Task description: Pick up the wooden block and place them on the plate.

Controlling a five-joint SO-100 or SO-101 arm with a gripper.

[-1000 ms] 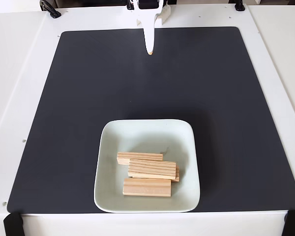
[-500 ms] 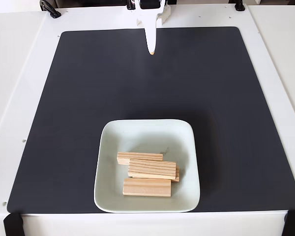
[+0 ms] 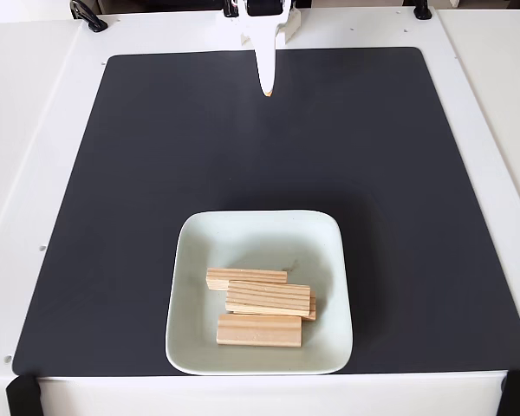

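Wooden blocks [image 3: 260,303] lie together inside the plate [image 3: 195,260], in its nearer half as the fixed view shows it; I can make out a rear bar [image 3: 246,277] lying crosswise, a middle one [image 3: 269,298] that overlaps it and sits a little to the right, and a front bar [image 3: 258,330] just apart from the plate's near rim; a sliver of another piece peeks out under the right end of the middle one, though how many are stacked there I cannot tell for certain; all run roughly left to right and show dark grain lines along their length; the plate, square with rounded corners and pale mint-white, rests on the black mat [image 3: 139,173], toward the mat's near edge and close to its middle; the mat covers most of the white table [image 3: 35,130]; my gripper [image 3: 265,89] hangs at the far edge of the mat, well apart from the plate, its white fingers pointing down and pressed together to a single tip, with nothing between them.
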